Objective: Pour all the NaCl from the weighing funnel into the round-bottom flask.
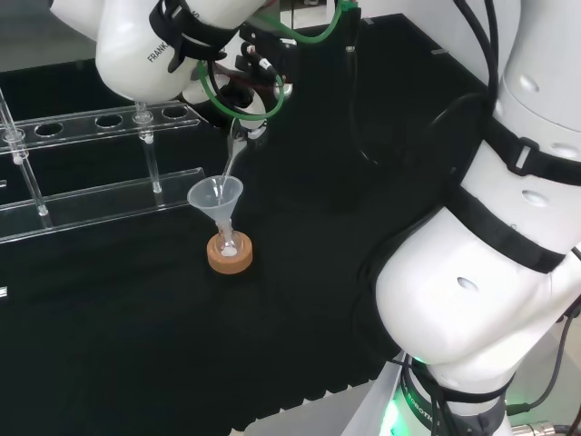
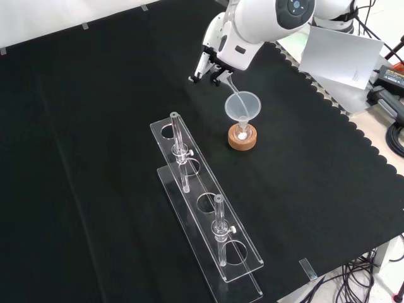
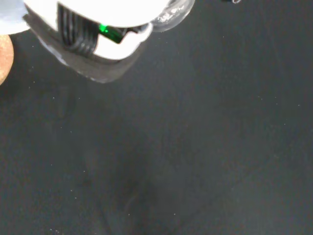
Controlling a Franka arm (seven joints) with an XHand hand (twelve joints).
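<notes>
Surroundings: clear tube rack (image 2: 208, 214) at 7 o'clock of cork stand (image 2: 242, 137), front view.
Flask: round-bottom flask (image 2: 242, 131) on stand, plastic funnel (image 2: 242, 106) in neck.
Weighing funnel (image 1: 232, 162): long axis steep, spout down into plastic funnel.
Hand (image 1: 243, 91): fingers pinch weighing funnel's upper end.

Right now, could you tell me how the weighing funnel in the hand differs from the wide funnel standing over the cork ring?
The weighing funnel is slim and tilted, its tip angled down; the wide funnel is a broad cone standing upright. The weighing funnel is carried by the hand above the bench; the wide funnel stands with its stem down over the cork ring, where a white patch shows. The weighing funnel's tip reaches into the wide funnel's mouth. Both are clear.
</notes>
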